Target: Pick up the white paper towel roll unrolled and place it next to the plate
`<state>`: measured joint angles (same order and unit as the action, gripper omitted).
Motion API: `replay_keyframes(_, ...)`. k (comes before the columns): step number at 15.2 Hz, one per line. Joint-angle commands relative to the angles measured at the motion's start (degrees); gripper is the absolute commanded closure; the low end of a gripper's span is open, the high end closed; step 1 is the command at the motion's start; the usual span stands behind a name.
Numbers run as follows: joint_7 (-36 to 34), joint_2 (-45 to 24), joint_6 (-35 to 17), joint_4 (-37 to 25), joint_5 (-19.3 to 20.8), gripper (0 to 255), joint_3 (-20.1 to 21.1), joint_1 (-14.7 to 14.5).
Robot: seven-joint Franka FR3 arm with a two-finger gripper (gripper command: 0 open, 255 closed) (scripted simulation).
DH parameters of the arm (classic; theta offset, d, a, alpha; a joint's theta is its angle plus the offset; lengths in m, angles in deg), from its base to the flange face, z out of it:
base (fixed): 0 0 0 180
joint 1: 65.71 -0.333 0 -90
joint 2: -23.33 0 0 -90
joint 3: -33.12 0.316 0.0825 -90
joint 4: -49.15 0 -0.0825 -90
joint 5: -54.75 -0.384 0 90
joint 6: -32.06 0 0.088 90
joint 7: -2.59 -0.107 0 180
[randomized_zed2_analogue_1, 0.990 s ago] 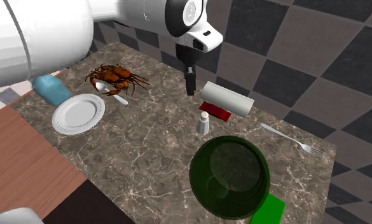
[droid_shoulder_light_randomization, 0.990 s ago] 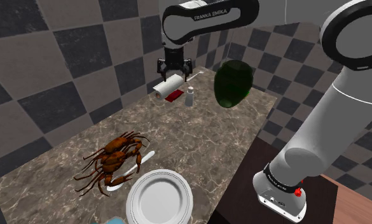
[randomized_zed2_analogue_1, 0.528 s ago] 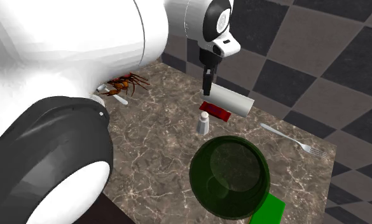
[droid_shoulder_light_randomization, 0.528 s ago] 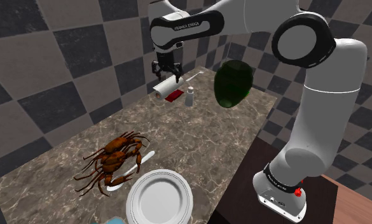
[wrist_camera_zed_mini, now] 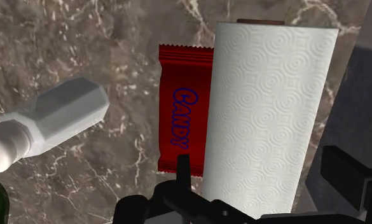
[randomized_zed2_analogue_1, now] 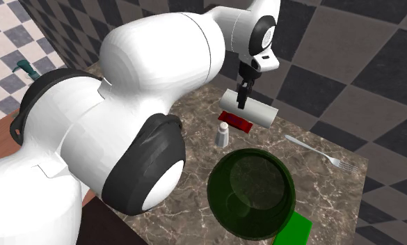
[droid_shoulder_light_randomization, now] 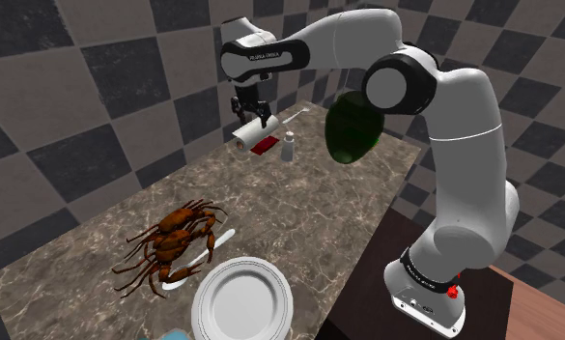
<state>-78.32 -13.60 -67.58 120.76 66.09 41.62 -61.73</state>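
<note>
Hand [wrist_camera_zed_mini: 261,163] has dropped over the paper towel roll [wrist_camera_zed_mini: 270,95].
Fingers spread astride it, nothing gripped yet; the carry to the plate [droid_shoulder_light_randomization: 241,301] remains.

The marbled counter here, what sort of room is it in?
Likely a kitchen, though it is a simulator's render: the marbled counter carries a white plate, a fork and a paper towel roll, and checkered tiles cover the walls behind.

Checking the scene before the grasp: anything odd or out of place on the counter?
A brown crab sprawls over a white spoon beside the round white plate, odd on a marbled counter. Also, a red candy packet lies tight against the white paper towel roll.
</note>
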Motion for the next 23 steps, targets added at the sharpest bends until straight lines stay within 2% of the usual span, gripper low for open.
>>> replay_keyframes(1, -0.34, -0.45, -1.27, 0.86, 0.07, 0, -0.18, 0.18)
replay_keyframes(6, -0.59, -0.56, -4.69, 4.19, 0.24, 0, -0.29, 0.54)
replay_keyframes(13, -0.59, -0.55, -4.69, 4.2, 0.24, 0, -0.29, 0.54)
replay_keyframes(14, -0.59, -0.55, -4.69, 4.2, 0.24, 255, -0.29, 0.54)
replay_keyframes(23, -0.59, -0.56, -4.69, 4.19, 0.24, 255, -0.29, 0.55)
